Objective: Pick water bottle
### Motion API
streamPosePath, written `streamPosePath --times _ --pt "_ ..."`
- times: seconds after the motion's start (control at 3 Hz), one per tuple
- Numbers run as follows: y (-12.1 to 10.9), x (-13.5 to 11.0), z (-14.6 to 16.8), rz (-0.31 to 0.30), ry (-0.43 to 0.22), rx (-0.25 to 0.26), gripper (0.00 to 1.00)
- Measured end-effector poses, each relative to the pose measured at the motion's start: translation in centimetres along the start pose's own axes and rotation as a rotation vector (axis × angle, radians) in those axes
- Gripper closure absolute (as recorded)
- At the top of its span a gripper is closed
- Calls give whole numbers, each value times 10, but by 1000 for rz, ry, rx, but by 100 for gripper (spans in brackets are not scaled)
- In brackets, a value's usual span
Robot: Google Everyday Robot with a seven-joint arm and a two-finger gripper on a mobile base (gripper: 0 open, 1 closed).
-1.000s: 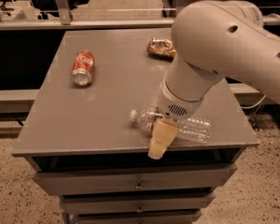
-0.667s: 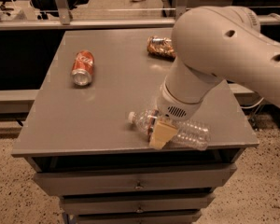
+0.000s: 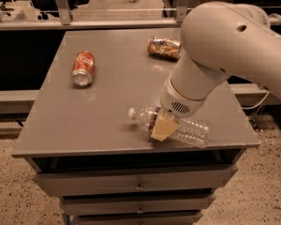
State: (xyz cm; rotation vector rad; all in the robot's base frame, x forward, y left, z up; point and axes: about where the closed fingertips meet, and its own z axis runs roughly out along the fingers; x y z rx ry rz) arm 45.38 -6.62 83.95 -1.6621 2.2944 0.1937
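The water bottle [image 3: 192, 131] is clear ribbed plastic with a white cap [image 3: 130, 112]. It lies on its side near the front edge of the grey table [image 3: 107, 107], cap pointing left. My gripper [image 3: 161, 127] comes down from the large white arm [image 3: 225, 50] and sits right on the bottle's middle, covering its label band. The bottle still rests on the table.
A red soda can [image 3: 82, 68] lies on its side at the left of the table. A dented brown-and-silver can [image 3: 163, 47] lies at the back, just left of my arm. Drawers [image 3: 138, 184] sit below the table's front edge. Metal frames stand behind.
My gripper is now closing on the bottle's middle. The bottle and both cans lie where they were.
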Motion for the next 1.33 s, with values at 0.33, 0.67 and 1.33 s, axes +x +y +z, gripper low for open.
streamPosePath --times 0.33,0.67,1.33 --pt "-15 -12 -22 15 -89 -10 100" --pt "-44 -39 -57 24 -279 -28 100" --pt "-77 -89 -115 48 -534 -60 100"
